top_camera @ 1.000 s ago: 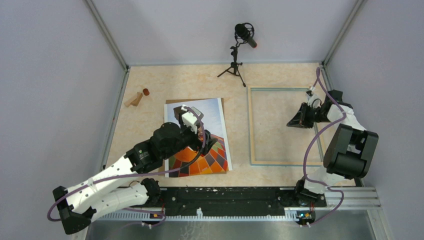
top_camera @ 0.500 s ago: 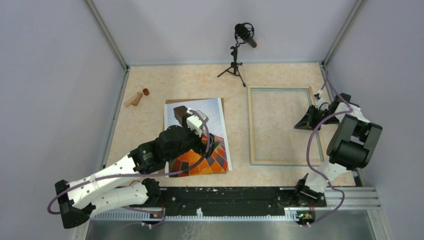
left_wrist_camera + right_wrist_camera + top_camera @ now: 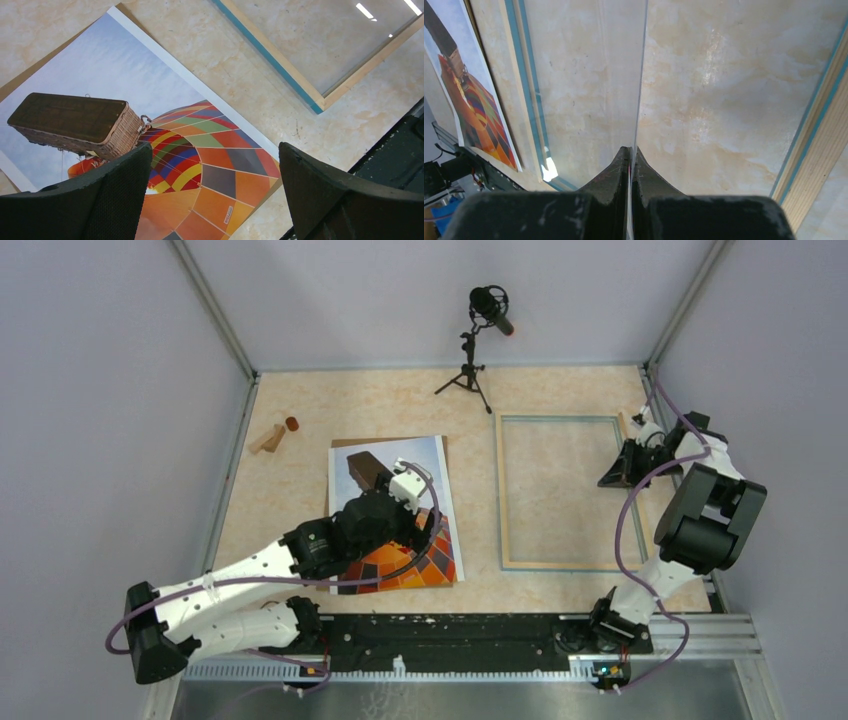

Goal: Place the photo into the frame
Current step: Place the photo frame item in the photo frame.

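Observation:
The photo (image 3: 400,455), a hot-air balloon print, lies flat at centre left on a brown cardboard board (image 3: 345,443). My left gripper (image 3: 425,530) hovers open over the print's right half; in the left wrist view (image 3: 215,155) its jaws straddle the balloon (image 3: 220,145) without touching it. The frame (image 3: 503,490) lies flat to the right, with a light wood and blue edge (image 3: 270,52). My right gripper (image 3: 606,480) is at the frame's right side. In the right wrist view (image 3: 630,150) it is shut on a thin clear pane (image 3: 640,75), seen edge-on.
A microphone on a small tripod (image 3: 478,340) stands at the back centre. Small wooden pieces (image 3: 272,437) lie at the back left. A black rail (image 3: 450,630) runs along the near edge. Walls close in on the left, back and right.
My left gripper has lowered and turned slightly over the photo. My right gripper has drawn back rightward from inside the frame to its right edge.

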You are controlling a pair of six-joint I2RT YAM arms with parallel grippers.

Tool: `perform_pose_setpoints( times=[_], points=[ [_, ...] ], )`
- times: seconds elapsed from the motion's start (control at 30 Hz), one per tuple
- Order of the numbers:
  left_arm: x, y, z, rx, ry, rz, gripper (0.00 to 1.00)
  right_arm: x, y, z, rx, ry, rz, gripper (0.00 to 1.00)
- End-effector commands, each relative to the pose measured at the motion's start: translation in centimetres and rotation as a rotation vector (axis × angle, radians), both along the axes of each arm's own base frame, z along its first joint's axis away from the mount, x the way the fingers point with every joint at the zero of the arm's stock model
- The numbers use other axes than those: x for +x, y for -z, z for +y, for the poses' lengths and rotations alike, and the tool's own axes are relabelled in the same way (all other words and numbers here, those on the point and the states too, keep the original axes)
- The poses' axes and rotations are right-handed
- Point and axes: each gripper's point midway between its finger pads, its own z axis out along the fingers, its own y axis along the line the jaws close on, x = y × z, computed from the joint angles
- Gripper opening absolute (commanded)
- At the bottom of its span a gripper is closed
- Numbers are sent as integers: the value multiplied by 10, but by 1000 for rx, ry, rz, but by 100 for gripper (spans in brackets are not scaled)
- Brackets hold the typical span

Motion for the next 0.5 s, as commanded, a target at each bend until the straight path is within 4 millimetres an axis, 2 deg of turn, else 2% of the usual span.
perform_pose_setpoints(
  times=[0.0,0.23,0.47],
  points=[
    [9,-5,2,7,-38,-44,98,10,-1,-20,-83,-15,-28,0],
    [15,0,7,20,-73,-65,98,8,1,-23,-109,-24,-23,0],
    [25,9,12,55,-120,-78,98,14,-9,-23,-108,-32,-62,0]
  ],
)
